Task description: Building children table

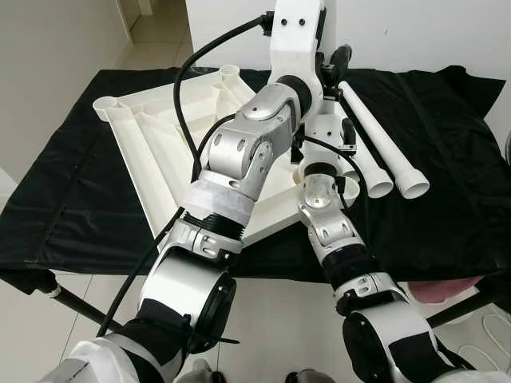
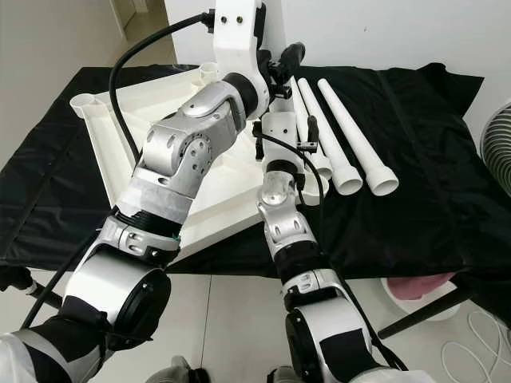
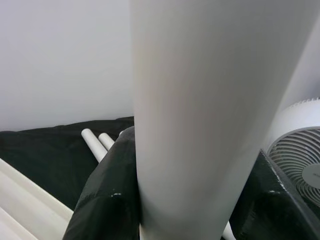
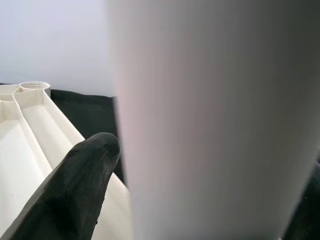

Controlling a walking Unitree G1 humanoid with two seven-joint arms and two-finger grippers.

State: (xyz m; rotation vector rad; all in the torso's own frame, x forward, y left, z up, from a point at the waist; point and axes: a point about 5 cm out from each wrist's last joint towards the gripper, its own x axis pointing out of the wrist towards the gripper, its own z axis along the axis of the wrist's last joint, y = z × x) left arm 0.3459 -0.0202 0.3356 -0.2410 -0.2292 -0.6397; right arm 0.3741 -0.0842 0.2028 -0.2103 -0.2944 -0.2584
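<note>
A white tabletop (image 1: 152,136) lies upside down on the black-covered table, with round leg sockets at its corners (image 1: 106,104). A thick white table leg (image 3: 200,100) stands between the black fingers (image 3: 105,200) of my left gripper (image 1: 334,65), which is shut on it above the tabletop's right side. My right gripper (image 1: 342,134) is open around the same leg (image 4: 210,125) lower down, with one finger (image 4: 75,195) showing beside it. My arms hide most of the leg in the eye views. Spare white legs (image 1: 383,140) lie side by side just to the right.
The black cloth (image 2: 415,199) covers the whole work surface and hangs over its front edge. A white fan (image 2: 499,144) stands at the far right. A pink object (image 2: 415,287) sits below the table's right front. A white wall runs behind.
</note>
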